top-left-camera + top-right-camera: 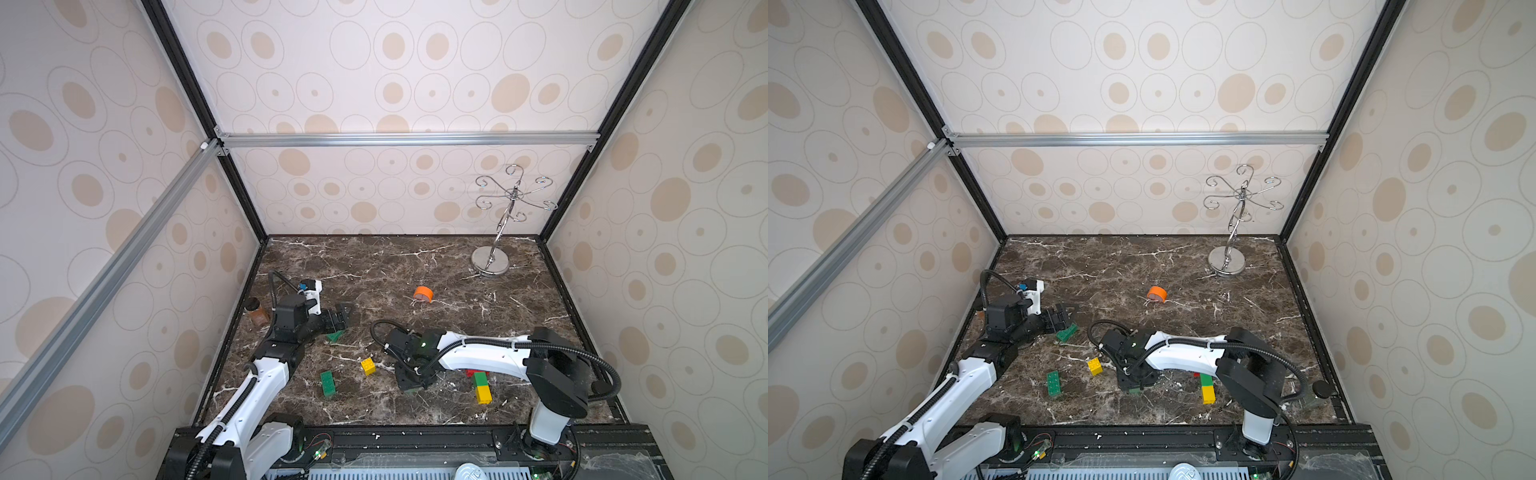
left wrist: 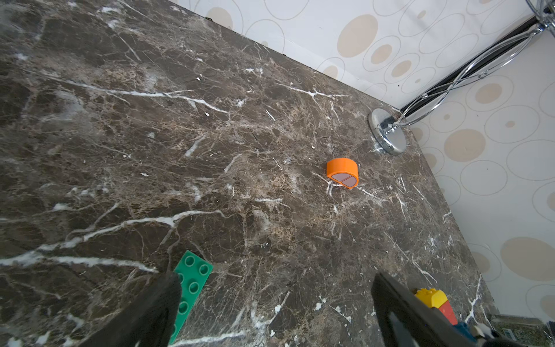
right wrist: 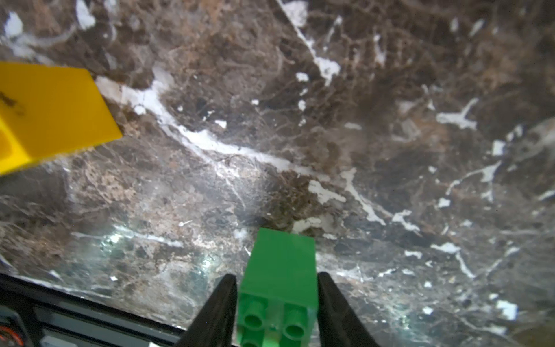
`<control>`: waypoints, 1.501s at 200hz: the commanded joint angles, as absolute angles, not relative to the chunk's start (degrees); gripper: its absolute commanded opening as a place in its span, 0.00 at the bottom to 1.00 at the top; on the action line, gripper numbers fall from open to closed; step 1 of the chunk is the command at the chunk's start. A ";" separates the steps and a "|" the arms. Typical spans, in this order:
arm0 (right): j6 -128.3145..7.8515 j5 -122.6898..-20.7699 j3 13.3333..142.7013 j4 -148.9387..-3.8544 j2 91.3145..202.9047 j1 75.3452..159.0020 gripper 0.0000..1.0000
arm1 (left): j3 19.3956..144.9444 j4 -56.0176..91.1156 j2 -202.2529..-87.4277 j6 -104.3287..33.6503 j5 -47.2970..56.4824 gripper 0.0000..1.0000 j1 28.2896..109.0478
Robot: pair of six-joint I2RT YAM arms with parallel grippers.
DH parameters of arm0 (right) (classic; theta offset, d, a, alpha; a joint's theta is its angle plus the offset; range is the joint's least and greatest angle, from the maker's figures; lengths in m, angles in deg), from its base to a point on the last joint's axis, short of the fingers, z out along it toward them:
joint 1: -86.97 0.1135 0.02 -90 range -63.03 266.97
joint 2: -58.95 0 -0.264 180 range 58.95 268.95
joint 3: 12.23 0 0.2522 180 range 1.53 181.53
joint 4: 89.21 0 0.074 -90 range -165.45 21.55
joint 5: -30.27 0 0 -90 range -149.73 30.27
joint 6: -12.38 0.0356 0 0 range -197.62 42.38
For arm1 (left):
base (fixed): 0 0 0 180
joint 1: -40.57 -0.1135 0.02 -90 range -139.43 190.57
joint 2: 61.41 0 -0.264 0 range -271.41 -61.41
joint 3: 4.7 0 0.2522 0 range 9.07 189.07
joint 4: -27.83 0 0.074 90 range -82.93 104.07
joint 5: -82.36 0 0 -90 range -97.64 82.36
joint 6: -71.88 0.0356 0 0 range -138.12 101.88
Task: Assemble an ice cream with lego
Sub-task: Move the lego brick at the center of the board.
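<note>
- No word, number, brand or sign can be read anywhere here.
- A small white label (image 2: 508, 333) sits at the edge of the table in the left wrist view. It carries fine dark print, too small to make out.
- The yellow brick (image 3: 54, 111) has a dark smudge on one face in the right wrist view. It is blurred and has no legible shape.
- The studs of the green brick (image 3: 282, 264) are out of focus, so any embossed mark cannot be told.
- The orange dome piece (image 2: 342, 171) shows two pale patches on its flat face, with no lettering on them.
</note>
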State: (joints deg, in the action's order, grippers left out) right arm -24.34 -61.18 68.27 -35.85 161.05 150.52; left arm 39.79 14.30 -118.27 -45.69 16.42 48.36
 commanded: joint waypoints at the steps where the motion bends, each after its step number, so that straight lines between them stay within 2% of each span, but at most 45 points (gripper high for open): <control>1: -24.10 -59.64 70.13 -32.97 162.27 150.70 0.33 | 39.83 13.04 -117.31 -44.45 15.81 1.00 48.52; 72: -22.85 -56.32 72.54 -34.26 166.57 145.16 0.21 | 39.74 13.19 -117.15 -44.82 15.21 1.00 48.49; 150: -27.53 -58.18 79.77 -32.67 173.63 138.49 0.21 | 39.50 12.62 -116.19 -44.75 14.54 1.00 48.52; 173: -28.56 -59.01 81.71 -31.27 175.59 138.24 0.29 | 39.56 12.49 -116.17 -44.67 14.41 1.00 48.52; 194: -28.75 -59.79 81.79 -31.20 176.02 138.05 0.50 | 39.56 12.48 -116.25 -44.68 14.40 1.00 48.48; 222: -28.73 -59.73 81.65 -31.28 174.74 137.95 0.65 | 39.45 12.11 -116.46 -44.97 13.49 1.00 48.52; 264: -29.10 -60.40 80.00 -32.96 168.96 137.87 0.78 | 38.78 10.27 -115.52 -46.48 12.23 1.00 49.08; 300: -30.72 -60.91 78.40 -31.68 163.01 137.90 0.82 | 38.32 7.52 -114.66 -49.20 9.07 1.00 52.36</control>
